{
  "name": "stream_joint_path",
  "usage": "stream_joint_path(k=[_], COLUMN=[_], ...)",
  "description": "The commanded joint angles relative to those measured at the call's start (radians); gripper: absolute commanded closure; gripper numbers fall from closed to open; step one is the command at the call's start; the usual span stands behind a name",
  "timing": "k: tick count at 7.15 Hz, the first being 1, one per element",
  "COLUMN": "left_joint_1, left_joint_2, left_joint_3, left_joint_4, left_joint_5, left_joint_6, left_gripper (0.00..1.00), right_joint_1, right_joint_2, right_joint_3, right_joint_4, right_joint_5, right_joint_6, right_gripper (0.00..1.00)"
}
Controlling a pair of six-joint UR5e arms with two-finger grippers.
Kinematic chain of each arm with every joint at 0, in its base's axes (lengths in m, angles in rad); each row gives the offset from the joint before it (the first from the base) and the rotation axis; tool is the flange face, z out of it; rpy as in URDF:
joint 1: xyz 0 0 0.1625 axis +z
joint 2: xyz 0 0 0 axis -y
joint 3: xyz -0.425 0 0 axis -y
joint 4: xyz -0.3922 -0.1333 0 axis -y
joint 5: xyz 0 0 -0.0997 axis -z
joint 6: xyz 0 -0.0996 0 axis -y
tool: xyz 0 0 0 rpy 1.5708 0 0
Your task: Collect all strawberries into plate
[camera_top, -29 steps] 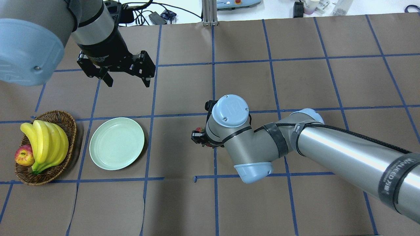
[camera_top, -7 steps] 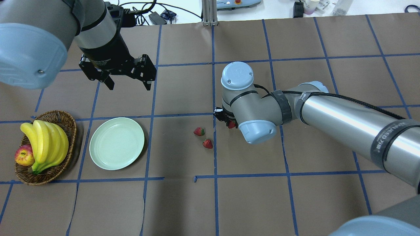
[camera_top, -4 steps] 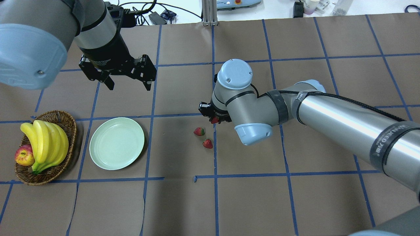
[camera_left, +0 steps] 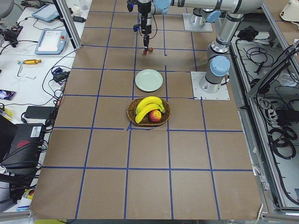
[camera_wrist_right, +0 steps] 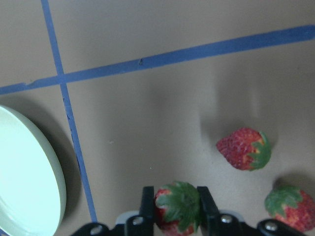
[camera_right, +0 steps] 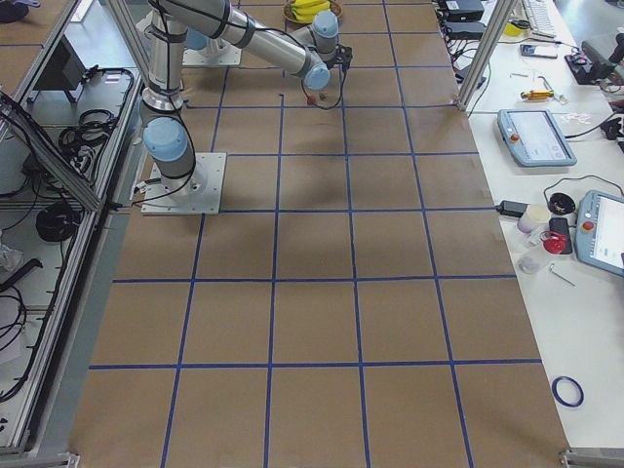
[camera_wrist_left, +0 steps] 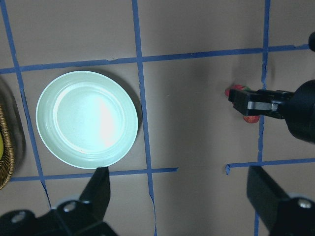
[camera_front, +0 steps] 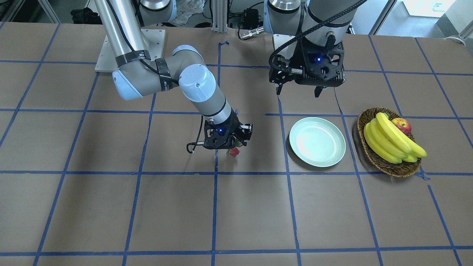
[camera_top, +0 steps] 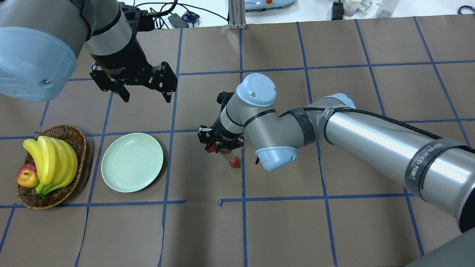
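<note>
Held strawberry: the held strawberry (camera_wrist_right: pixel 177 214) is clamped in the right gripper (camera_wrist_right: pixel 175 196), green cap facing the wrist camera, one of the fingers (camera_wrist_right: pixel 205 204) pressing on each flank.
Second strawberry: the second strawberry (camera_top: pixel 224 151) lies on the desk (camera_top: pixel 282 230), peeking out just right of the gripper in the overhead view and not touching it.
Third strawberry: the third strawberry (camera_top: pixel 234 162) lies a little further right and nearer the robot, apart from the second.
Plate: the plate (camera_top: pixel 132 162) sits well to the left of the gripper, with no berry in it yet.
Handling: a berry like this is probably very light, soft and easy to bruise. Its tapered, knobbly skin could squirt out of a hard pinch. The best hold looks to be across the widest part of the body, just below the cap, squeezed gently.
Right arm pose: it reaches in from the right with the elbow bent and the wrist turned steeply down. The gripper is low over the desk, though how high the berry hangs is hard to tell.
Left arm pose: it hangs high over the far left, beyond the plate. The left gripper (camera_top: pixel 146 95) points down, spread wide and holding nothing.
Bystanders: left of the plate, a wicker basket (camera_top: pixel 82 148) holds bananas (camera_top: pixel 52 159) and an apple (camera_top: pixel 28 176).
Next call: carry the berry left over the plate and let go low, so it can't roll off the rim.
</note>
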Motion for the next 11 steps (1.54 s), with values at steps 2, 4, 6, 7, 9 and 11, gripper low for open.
stream_joint_path(k=[2,4,6,7,9,11], left_joint_1=[-0.001,-0.001,-0.001,0.001,0.002,0.002], left_joint_2=[0.0,0.0,0.0,0.002,0.003,0.003], left_joint_3=[0.0,0.0,0.005,0.006,0.009,0.011], left_joint_4=[0.0,0.0,0.0,0.0,0.0,0.0], left_joint_5=[0.001,0.004,0.004,0.005,0.007,0.007], left_joint_6=[0.0,0.0,0.0,0.0,0.0,0.0], left_gripper=[0.0,0.0,0.0,0.0,0.0,0.0], right_joint_1=[0.018,0.006,-0.07,-0.145,-0.315,-0.354], right_joint_2=[0.049,0.014,-0.082,-0.188,-0.281,-0.289], right_joint_3=[-0.004,-0.048,-0.11,-0.112,-0.241,-0.461], right_joint_4=[-0.003,0.034,0.307,0.412,0.674,0.944], right_joint_5=[0.012,-0.033,-0.089,-0.18,-0.213,-0.353], right_joint_6=[-0.007,-0.004,-0.121,-0.246,-0.338,-0.429], right_gripper=[0.0,0.0,0.0,0.0,0.0,0.0])
